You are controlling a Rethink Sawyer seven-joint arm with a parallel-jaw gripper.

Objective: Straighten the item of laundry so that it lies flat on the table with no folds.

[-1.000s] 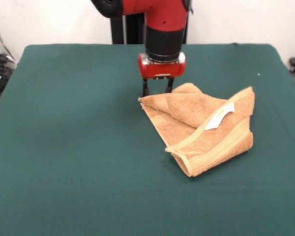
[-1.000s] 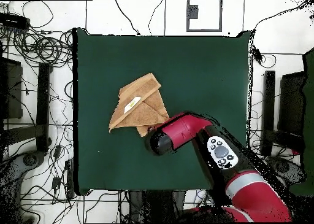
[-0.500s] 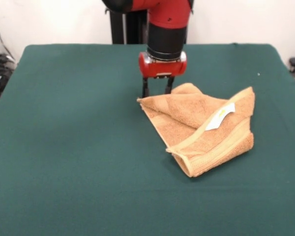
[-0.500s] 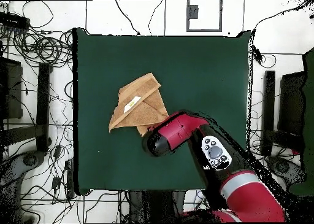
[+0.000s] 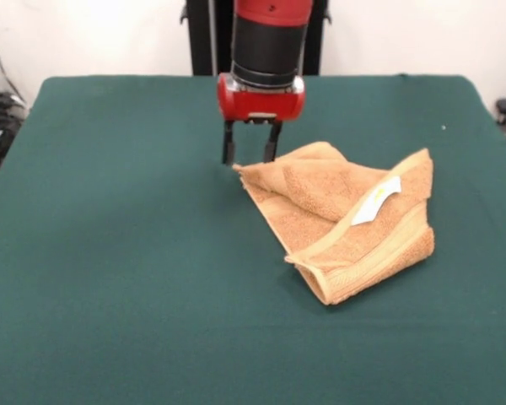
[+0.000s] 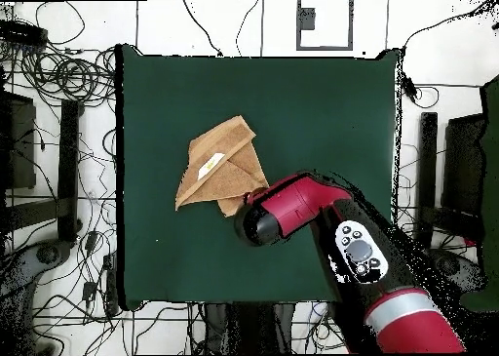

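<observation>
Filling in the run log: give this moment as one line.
end effector: open, empty, beside towel corner | orange-tan terry towel: folded, crumpled | dark green felt table: towel not flat

The dark green table (image 5: 110, 278) carries one crumpled orange-tan towel (image 5: 346, 224), lying toward three o'clock from its centre.

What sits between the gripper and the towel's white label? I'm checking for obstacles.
Only folded towel lies between the gripper and the white label in the front view; nothing else is on the table there.
</observation>
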